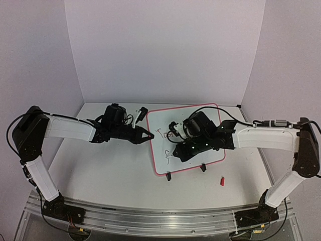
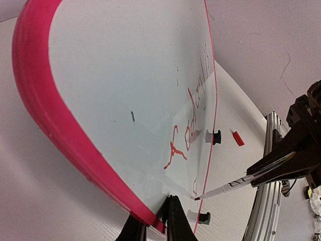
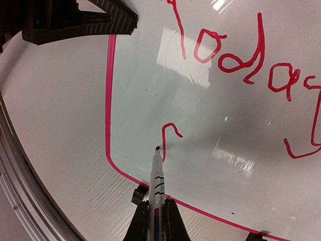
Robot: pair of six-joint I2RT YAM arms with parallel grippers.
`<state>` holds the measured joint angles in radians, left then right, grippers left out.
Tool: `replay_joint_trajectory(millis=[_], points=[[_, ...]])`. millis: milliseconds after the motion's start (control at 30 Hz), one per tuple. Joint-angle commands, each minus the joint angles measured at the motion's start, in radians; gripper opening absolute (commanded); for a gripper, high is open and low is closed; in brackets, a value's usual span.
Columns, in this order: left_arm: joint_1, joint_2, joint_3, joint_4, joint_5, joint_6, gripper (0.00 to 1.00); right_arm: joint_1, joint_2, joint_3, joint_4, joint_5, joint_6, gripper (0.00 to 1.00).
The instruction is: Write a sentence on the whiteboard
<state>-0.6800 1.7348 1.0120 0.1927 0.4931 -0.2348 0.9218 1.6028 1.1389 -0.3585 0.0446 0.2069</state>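
The whiteboard [image 1: 200, 125] with its red-pink frame leans on a stand at the table's middle. Red marker writing reads "Today" [image 3: 241, 60], with a hooked stroke [image 3: 168, 131] starting a second line; it also shows in the left wrist view [image 2: 193, 113]. My right gripper [image 1: 175, 150] is shut on a white marker [image 3: 157, 178], whose red tip touches the board beside the hook. My left gripper [image 1: 150, 134] is shut on the board's pink left edge [image 2: 75, 145]. The marker [image 2: 235, 183] also shows in the left wrist view.
A red marker cap [image 1: 221, 180] lies on the table right of the board's front. The stand's black feet [image 1: 169, 176] poke out under the board's near edge. A metal rail [image 1: 150, 216] runs along the table's near edge.
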Motion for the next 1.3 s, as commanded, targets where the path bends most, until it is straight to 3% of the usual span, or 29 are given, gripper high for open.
replay_joint_trajectory(millis=[0, 800, 1100, 1267], points=[[0.025, 0.076, -0.016, -0.165, -0.333, 0.158, 0.00, -0.002, 0.029, 0.040, 0.014, 0.046, -0.005, 0.00], [0.025, 0.072, -0.009, -0.179, -0.340, 0.167, 0.00, -0.003, -0.036, -0.005, -0.040, 0.176, -0.026, 0.00], [0.025, 0.069, -0.015, -0.174, -0.342, 0.166, 0.00, -0.003, -0.112, -0.002, -0.035, -0.011, 0.005, 0.00], [0.025, 0.069, -0.018, -0.170, -0.343, 0.164, 0.00, -0.003, -0.169, -0.026, -0.031, 0.015, -0.002, 0.00]])
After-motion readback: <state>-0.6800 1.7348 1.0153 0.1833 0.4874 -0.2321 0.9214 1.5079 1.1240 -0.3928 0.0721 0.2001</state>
